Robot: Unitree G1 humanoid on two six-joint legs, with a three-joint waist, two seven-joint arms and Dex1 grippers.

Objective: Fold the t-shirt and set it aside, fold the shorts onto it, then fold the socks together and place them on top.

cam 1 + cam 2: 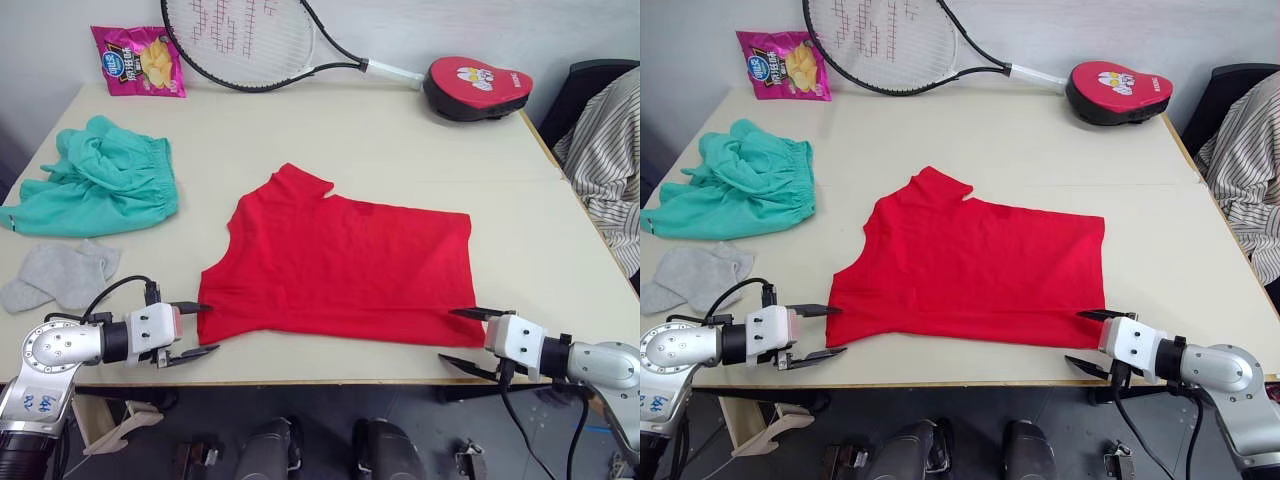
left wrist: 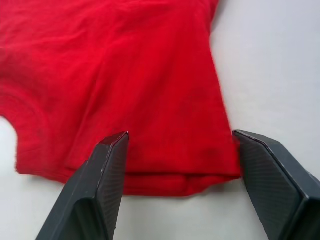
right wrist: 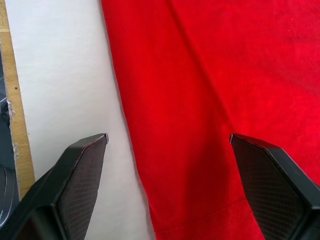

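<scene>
Two claws, both with fingers spread wide and empty, bracket the near edge of the t-shirt (image 1: 340, 265). It lies flat mid-counter, already doubled once, long axis running 9-to-3 across your view, collar end toward 9, hem toward 3.

Left claw (image 1: 197, 329) sits at the near-left corner; the shirt is at its 3 o'clock. In the left wrist view the folded corner lies right between the fingers (image 2: 100, 195), just ahead of the tips, not yet gripped.

Right claw (image 1: 468, 339) sits at the near-right corner, by the hem; the shirt is at its 9 o'clock. In the right wrist view one finger hangs over cloth, the other over bare counter (image 1: 400, 140), so the shirt's near edge runs between them.

Each arm owns its own corner, neither is nearer overall. Likely next step: pinch both near corners and carry them toward 12 to halve the shirt lengthwise.

Shorts (image 1: 100, 180) lie bunched at 10 o'clock from the shirt, socks (image 1: 62, 272) at 9, both untouched.
</scene>
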